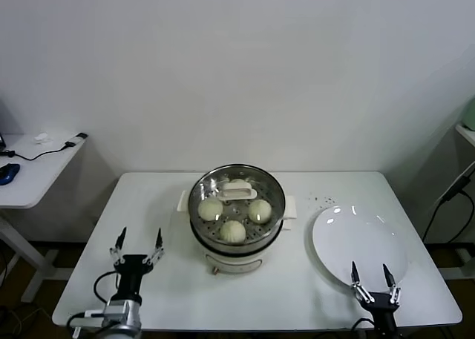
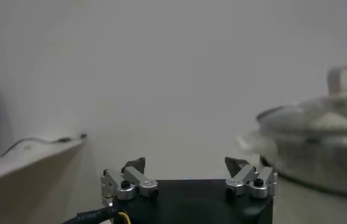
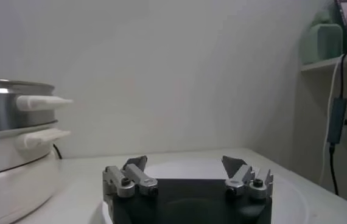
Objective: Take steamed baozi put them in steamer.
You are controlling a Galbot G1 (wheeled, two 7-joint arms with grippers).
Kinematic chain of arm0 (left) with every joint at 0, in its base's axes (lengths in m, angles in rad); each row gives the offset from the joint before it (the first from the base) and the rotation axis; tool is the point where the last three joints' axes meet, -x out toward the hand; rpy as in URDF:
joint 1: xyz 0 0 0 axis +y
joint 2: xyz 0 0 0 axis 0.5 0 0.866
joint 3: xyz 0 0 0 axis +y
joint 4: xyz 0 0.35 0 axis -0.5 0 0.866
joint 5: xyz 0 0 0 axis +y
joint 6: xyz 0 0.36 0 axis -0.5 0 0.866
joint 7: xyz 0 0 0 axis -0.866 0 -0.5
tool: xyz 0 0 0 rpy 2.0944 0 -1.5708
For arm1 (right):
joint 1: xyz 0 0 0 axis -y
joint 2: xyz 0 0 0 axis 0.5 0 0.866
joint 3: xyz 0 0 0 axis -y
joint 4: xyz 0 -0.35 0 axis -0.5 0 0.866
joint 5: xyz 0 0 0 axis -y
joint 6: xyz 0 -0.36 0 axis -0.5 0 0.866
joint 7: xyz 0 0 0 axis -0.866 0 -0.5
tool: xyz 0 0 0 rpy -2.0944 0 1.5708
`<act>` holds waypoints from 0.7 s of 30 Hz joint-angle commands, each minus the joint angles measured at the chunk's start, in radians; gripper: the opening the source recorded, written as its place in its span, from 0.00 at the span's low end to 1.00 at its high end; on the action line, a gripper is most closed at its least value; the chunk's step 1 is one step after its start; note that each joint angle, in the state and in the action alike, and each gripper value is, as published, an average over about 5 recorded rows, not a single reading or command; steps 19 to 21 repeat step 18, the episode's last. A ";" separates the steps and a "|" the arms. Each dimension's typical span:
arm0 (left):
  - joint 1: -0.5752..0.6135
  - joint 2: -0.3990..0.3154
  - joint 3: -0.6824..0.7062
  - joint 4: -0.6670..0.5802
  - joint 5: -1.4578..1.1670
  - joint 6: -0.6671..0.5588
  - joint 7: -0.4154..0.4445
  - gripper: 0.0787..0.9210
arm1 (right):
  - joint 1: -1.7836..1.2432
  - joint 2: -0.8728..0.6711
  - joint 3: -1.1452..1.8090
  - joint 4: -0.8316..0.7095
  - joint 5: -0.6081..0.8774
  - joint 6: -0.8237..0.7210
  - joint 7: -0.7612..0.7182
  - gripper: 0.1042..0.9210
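Above the white table point(image 1: 171, 280) both arms were up, left gripper point(image 1: 137, 244) and right gripper point(image 1: 369, 272) spread wide, empty.

wall point(image 1: 237, 64): plain white | side desk point(image 1: 33, 177): white, cables on top | shelf point(image 1: 466, 131): right edge

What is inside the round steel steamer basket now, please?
Inside the round stainless-steel steamer basket, three cream-white baozi buns are clearly seen. A white handle-like piece lies across the back and covers what is under it, so a fourth bun cannot be confirmed.
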 commanded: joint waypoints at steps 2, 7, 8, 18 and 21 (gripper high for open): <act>0.061 0.003 -0.031 0.145 -0.022 -0.147 -0.007 0.88 | 0.005 -0.007 -0.004 -0.004 0.009 -0.004 -0.005 0.88; 0.068 0.001 -0.026 0.141 -0.007 -0.151 0.000 0.88 | 0.007 -0.011 -0.007 -0.006 0.009 -0.006 -0.005 0.88; 0.069 0.000 -0.025 0.140 -0.004 -0.152 0.002 0.88 | 0.007 -0.012 -0.008 -0.006 0.009 -0.006 -0.006 0.88; 0.074 -0.010 -0.019 0.130 0.004 -0.155 0.010 0.88 | 0.009 -0.014 -0.018 -0.012 0.003 -0.010 -0.008 0.88; 0.074 -0.010 -0.019 0.130 0.004 -0.155 0.010 0.88 | 0.009 -0.014 -0.018 -0.012 0.003 -0.010 -0.008 0.88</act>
